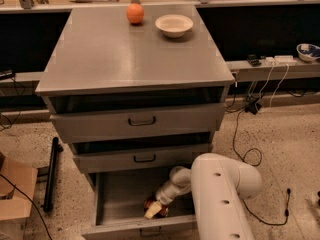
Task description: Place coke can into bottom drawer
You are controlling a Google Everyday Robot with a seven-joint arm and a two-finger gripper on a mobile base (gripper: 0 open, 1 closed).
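The bottom drawer [140, 227] of the grey cabinet is pulled open, its floor showing. My gripper [152, 211] reaches down into it from the right, near the drawer's front middle. The orange-red coke can [149, 204] is at the gripper's tip, low on or just above the drawer floor, and mostly hidden by the gripper. The white arm [220, 194] fills the lower right of the camera view and covers the drawer's right side.
An orange fruit [135, 13] and a white bowl [174, 25] sit at the back of the cabinet top [130, 59]. The two upper drawers are slightly ajar. A cardboard box [15, 194] and a black bar [50, 176] are on the floor left, cables [242, 149] right.
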